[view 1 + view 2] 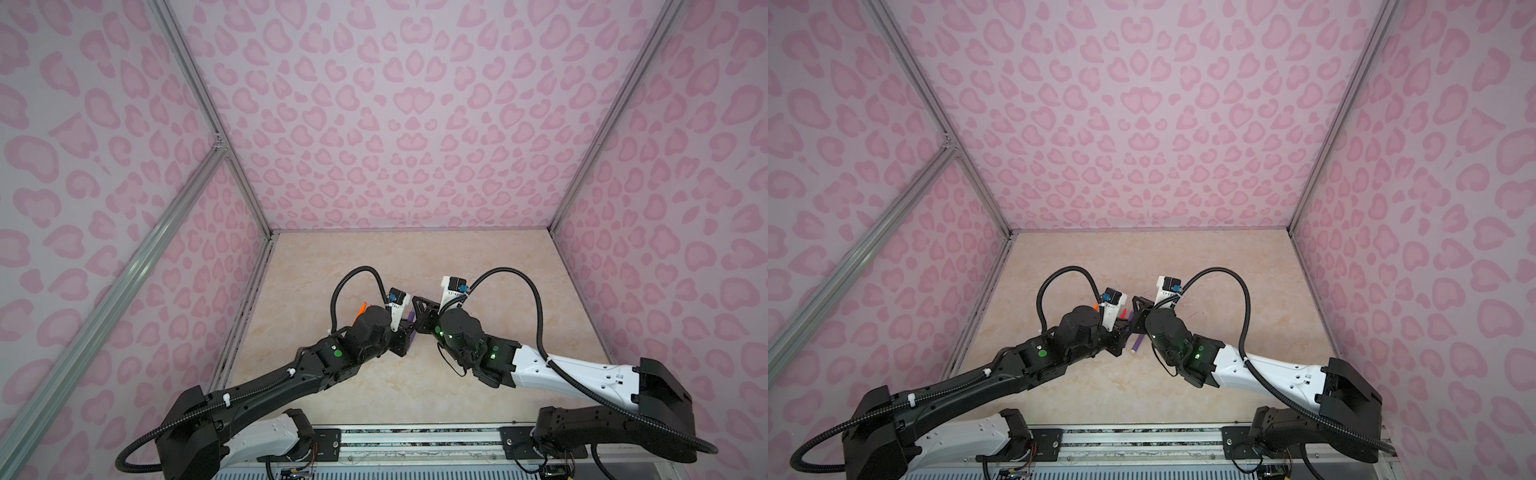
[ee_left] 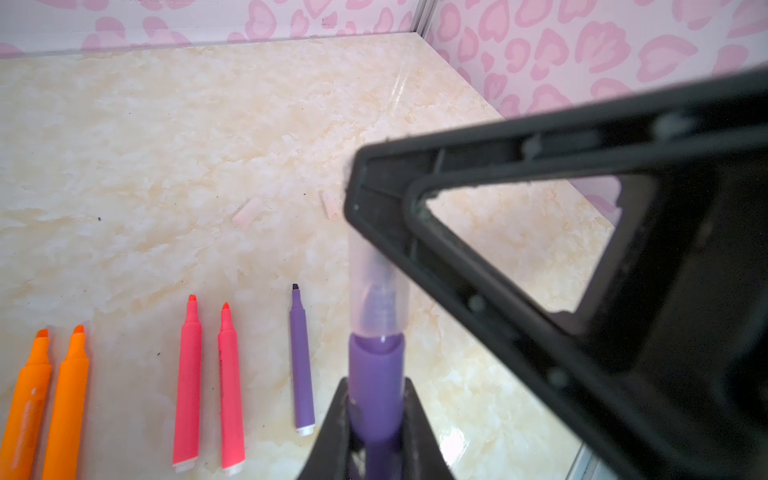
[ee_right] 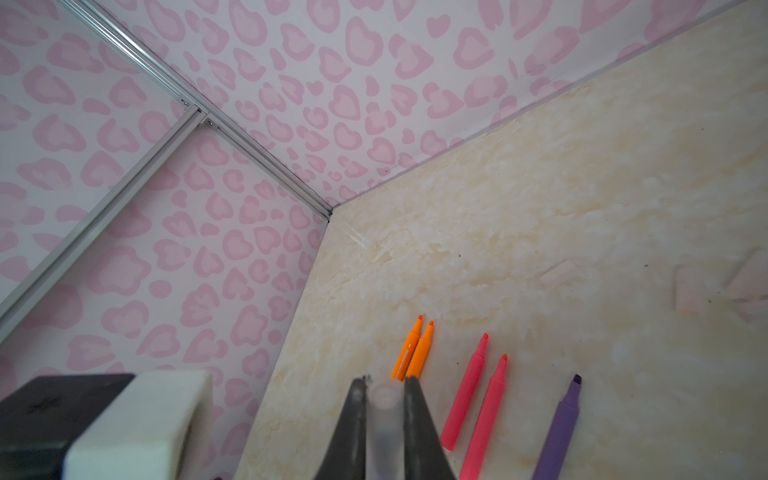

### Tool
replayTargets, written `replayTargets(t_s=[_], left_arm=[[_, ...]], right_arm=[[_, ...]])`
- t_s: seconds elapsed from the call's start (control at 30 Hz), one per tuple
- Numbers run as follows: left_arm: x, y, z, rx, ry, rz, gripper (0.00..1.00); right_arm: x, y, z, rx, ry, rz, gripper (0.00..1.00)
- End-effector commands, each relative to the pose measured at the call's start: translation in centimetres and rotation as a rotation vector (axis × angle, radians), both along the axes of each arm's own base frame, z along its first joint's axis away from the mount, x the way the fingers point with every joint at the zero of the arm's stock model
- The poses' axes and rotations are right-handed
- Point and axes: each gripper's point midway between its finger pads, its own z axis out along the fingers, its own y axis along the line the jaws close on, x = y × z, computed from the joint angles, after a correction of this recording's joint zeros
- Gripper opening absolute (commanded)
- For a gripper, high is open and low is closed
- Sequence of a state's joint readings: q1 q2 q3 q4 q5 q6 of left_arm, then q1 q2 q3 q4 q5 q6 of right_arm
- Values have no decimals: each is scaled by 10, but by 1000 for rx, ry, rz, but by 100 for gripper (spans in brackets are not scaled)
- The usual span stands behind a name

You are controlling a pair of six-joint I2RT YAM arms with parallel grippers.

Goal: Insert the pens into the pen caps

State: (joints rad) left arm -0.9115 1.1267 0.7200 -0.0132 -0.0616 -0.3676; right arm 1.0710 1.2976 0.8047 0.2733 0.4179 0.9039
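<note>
In a top view the left gripper [image 1: 407, 336] and right gripper [image 1: 419, 313] meet over the table [image 1: 415, 257], presumably to line pen up with cap. Left wrist view: left jaws clamp a purple pen [image 2: 376, 386], its tip pointing lengthwise into the clear cap [image 2: 376, 286]. Right wrist view: right jaws pinch that cap, and five loose pens [image 3: 465, 395] lie alongside.

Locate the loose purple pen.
In the left wrist view the loose purple pen lies on the table between the nearer pink pen and the held purple pen.
</note>
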Motion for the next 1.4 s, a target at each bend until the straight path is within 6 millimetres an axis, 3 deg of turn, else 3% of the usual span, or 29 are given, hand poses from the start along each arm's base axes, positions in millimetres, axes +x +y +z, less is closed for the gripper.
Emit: replayTargets(t_s=[0.0, 0.33, 0.67, 0.93, 1.37], left_arm=[[7, -4, 31, -97, -81, 13, 4], [9, 8, 38, -160, -74, 21, 4], [-2, 8, 58, -290, -89, -78, 4], [-9, 9, 67, -349, -87, -130, 4], [0, 18, 65, -371, -68, -102, 4]], right_arm=[[-11, 15, -10, 4, 19, 86, 0], [-37, 24, 1, 114, -76, 228, 0], [-63, 9, 6, 211, -191, 300, 0], [-89, 23, 14, 274, -289, 443, 0], [-113, 34, -12, 230, -321, 470, 0]])
